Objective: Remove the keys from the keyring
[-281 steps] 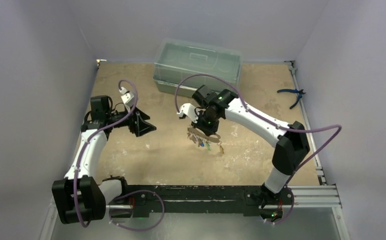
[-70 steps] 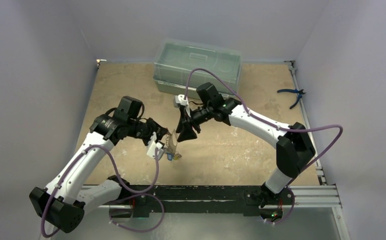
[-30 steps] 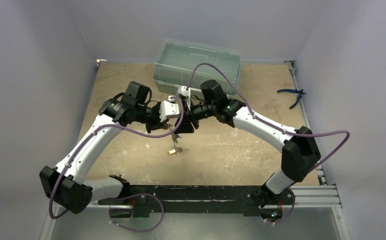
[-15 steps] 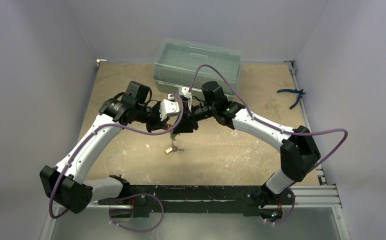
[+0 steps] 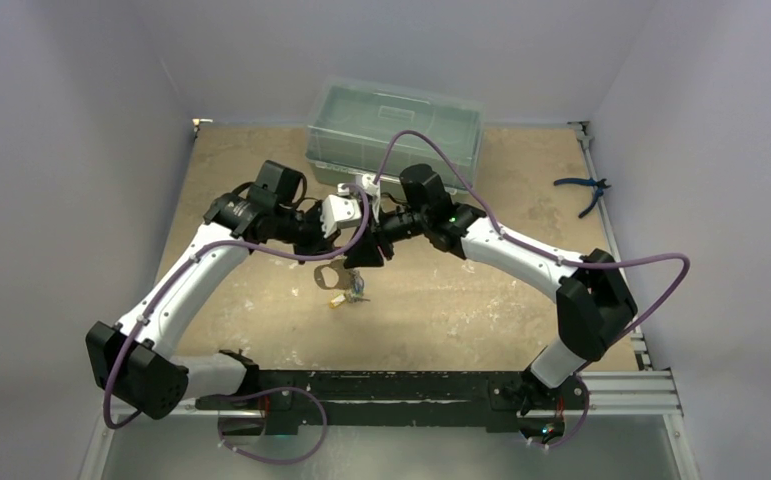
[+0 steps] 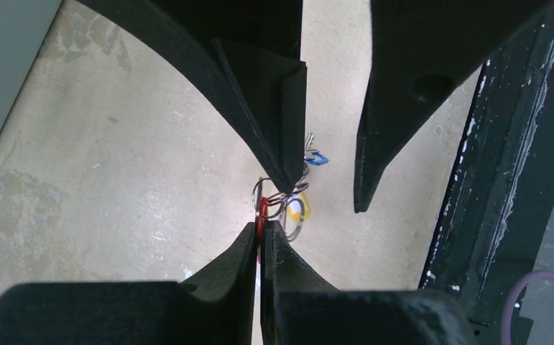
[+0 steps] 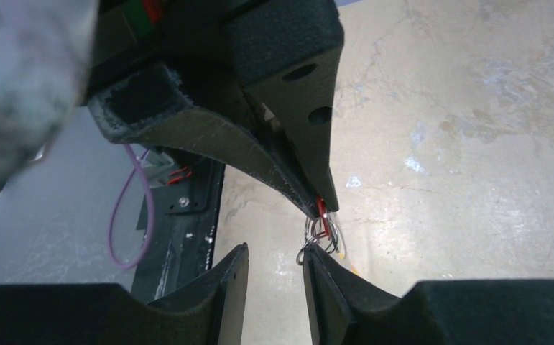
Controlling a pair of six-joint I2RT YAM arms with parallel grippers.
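Note:
My left gripper (image 6: 261, 226) is shut on the red head of one of the keys (image 6: 262, 210), above the table at mid-height. The thin wire keyring (image 6: 277, 195) hangs from that key, with a yellow-headed key (image 6: 298, 208) and a blue one (image 6: 317, 158) behind it. My right gripper (image 7: 274, 250) faces the left one, open, with nothing between its fingers. One of its fingertips (image 7: 310, 257) touches the wire rings (image 7: 322, 233). From above, the bunch of keys (image 5: 349, 292) and the strap loop (image 5: 327, 277) dangle below the two meeting grippers.
A clear lidded plastic box (image 5: 394, 125) stands at the back of the table. Blue-handled pliers (image 5: 583, 190) lie at the far right edge. The black mounting rail (image 5: 411, 385) runs along the near edge. Purple cables (image 5: 431, 150) arc over both arms.
The hanging bunch has swung a little and its strap loop now shows to the left of the keys. Both arms have shifted and turned.

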